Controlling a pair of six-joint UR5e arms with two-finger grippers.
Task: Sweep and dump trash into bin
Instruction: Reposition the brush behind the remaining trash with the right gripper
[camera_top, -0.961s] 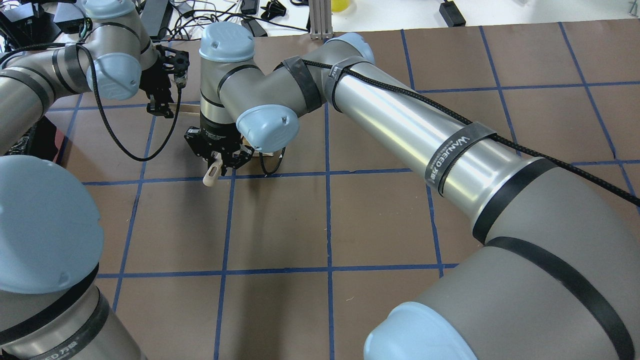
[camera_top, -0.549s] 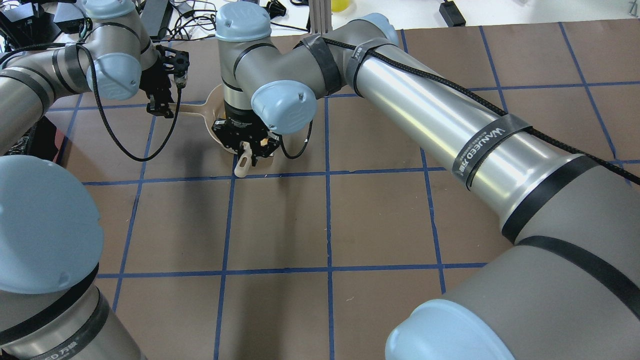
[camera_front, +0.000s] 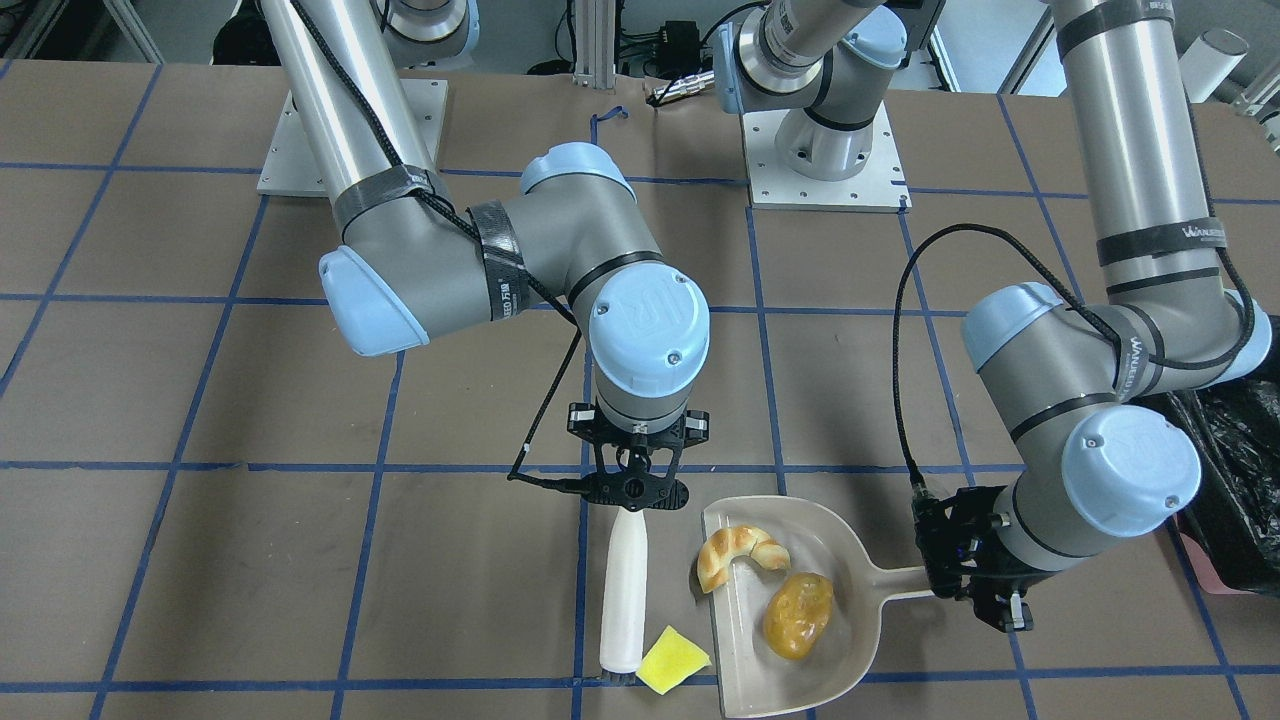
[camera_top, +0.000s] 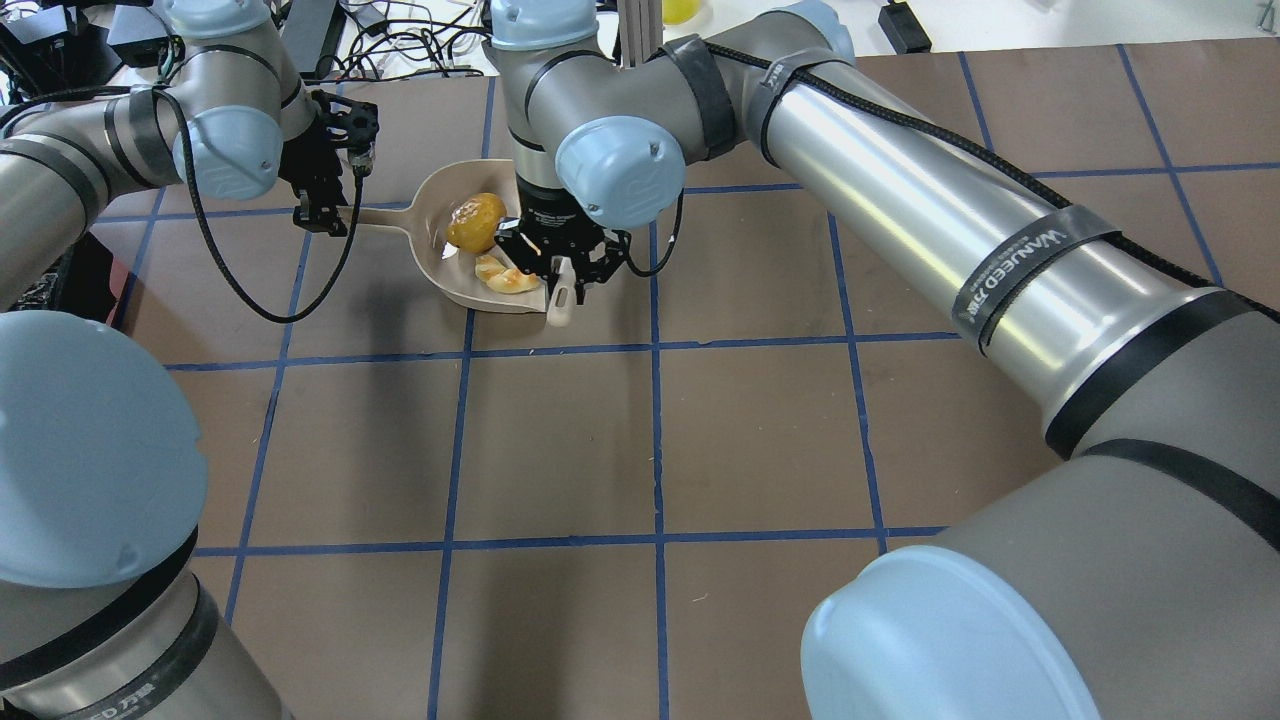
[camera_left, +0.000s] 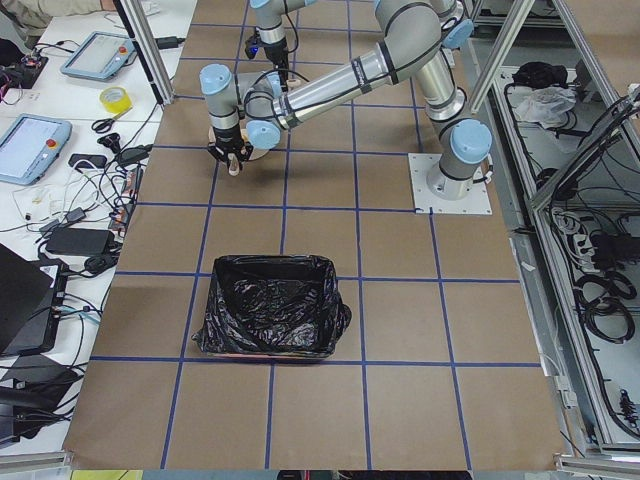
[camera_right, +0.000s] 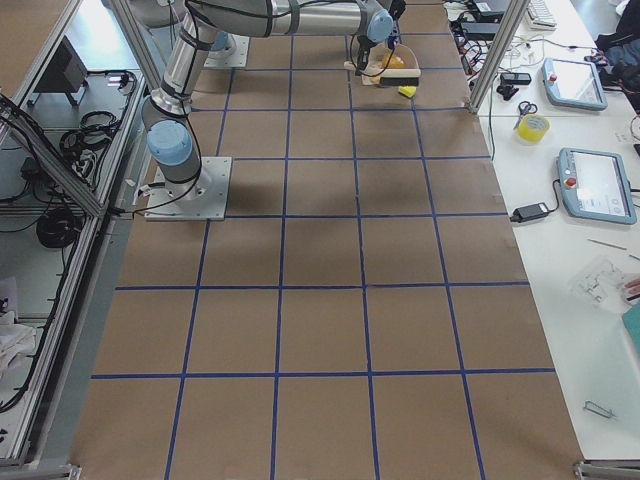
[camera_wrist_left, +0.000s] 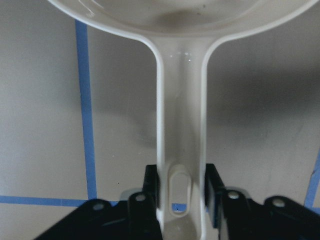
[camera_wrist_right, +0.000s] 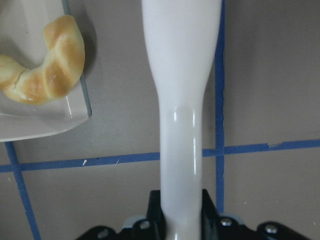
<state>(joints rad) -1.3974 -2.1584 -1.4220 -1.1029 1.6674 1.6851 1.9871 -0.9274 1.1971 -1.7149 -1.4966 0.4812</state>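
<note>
The beige dustpan (camera_front: 850, 560) lies on the table. The golden-brown potato-like lump (camera_front: 798, 613) lies inside it, and the croissant piece (camera_front: 740, 553) rests on its open lip. The yellow sponge wedge (camera_front: 672, 660) lies on the table just outside the lip, beside the bristles of the white brush (camera_front: 624, 590). My right gripper (camera_front: 632, 480) is shut on the brush handle (camera_wrist_right: 182, 100). My left gripper (camera_front: 975, 580) is shut on the dustpan handle (camera_wrist_left: 181, 125). The overhead view shows the dustpan (camera_top: 437, 190), lump (camera_top: 475, 222) and croissant (camera_top: 503, 276). The black-bagged bin (camera_left: 270, 318) stands apart, behind my left arm.
The bin's black bag (camera_front: 1235, 470) shows at the front view's right edge, close to my left elbow. Cables, tablets and tape sit on the white benches beyond the table's far edge (camera_left: 90, 150). The brown, blue-gridded table surface (camera_top: 650, 450) spreads toward me.
My right arm has moved right and farther away with the brush, uncovering the dustpan with the lump and croissant. My left gripper has held still on the dustpan handle.
</note>
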